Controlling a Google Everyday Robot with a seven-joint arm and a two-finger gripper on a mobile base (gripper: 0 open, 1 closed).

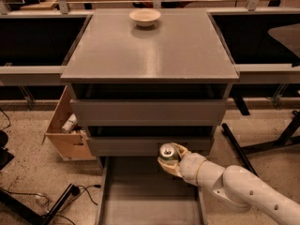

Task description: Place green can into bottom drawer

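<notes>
Green can [168, 152] in gripper [169, 162] over bottom drawer [140, 196], speckled floor [33, 172] beside.

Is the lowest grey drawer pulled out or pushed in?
Pulled out: the wide grey bottom drawer juts forward, its tray showing. The tool holds the small green can above it.

bowl [145, 17]: cream, far centre of the cabinet top
cabinet [150, 55]: grey, flat top (faint sheen)
box [63, 137]: cardboard, open, left of cabinet, on floor
cables [89, 189]: near left, on floor
gripper [169, 161]: near, just right of centre, before the cabinet front
</notes>
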